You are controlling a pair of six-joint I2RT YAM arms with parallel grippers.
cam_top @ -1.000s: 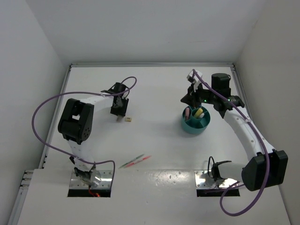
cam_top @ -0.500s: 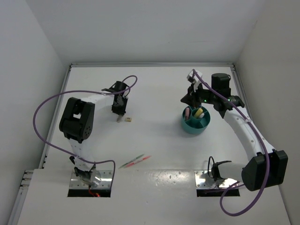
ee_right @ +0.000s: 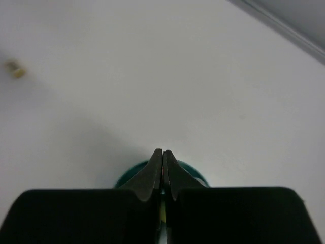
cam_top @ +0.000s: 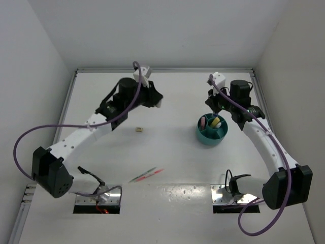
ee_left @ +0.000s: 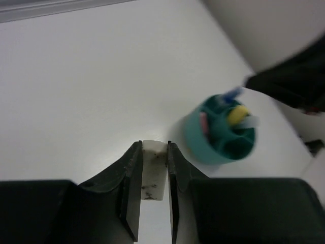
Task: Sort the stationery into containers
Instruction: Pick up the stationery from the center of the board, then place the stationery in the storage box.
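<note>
I see open worktop point(cam_top: 175, 109) between my left fingers point(ee_left: 129, 188) and the cup point(cam_top: 208, 140); the right arm point(cam_top: 255, 128) crowds the cup's far-edge side.

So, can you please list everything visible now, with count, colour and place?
table: one, white, under everything.
cup: one, teal, right of centre.
markers: two visible, pink and yellow, inside the cup.
tube: one, blue cap, inside the cup, blurred.
blocks: two, beige; one on the table left of centre, one held in the air.
pens: two, pink and green, lying together near the front.
arms: two, white and black with purple cables, left and right.
left gripper: one, black, far middle, shut on a block.
right gripper: one, black, above the cup, shut, holding nothing.
</note>
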